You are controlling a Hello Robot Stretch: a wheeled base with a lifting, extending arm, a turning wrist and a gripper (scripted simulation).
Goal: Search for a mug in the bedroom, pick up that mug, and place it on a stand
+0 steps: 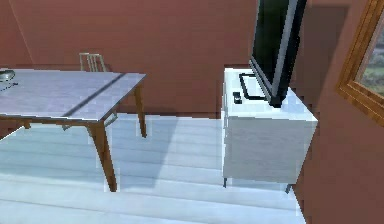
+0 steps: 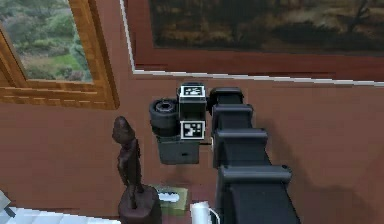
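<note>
My arm (image 2: 245,170) rises as a dark bar from the arm side view's bottom edge, with two white marked squares (image 2: 190,110) at its far end. The gripper (image 2: 165,125) is the dark and grey body left of them, in front of the red-brown wall. Its fingers are not clear to me, so I cannot tell whether it holds anything. Below it, a small white rounded object (image 2: 200,213) sits by the arm's foot, next to a small greenish box (image 2: 172,198). A white stand (image 1: 265,130) with a black television (image 1: 275,45) on top is at the forward view's right.
A dark slender statue (image 2: 127,165) stands left of the gripper. A wood-framed window (image 2: 50,50) and a framed painting (image 2: 265,30) hang on that wall. A grey-topped wooden table (image 1: 70,95) carrying a bowl (image 1: 5,77) fills the forward view's left, with pale floor (image 1: 170,160) between it and the stand.
</note>
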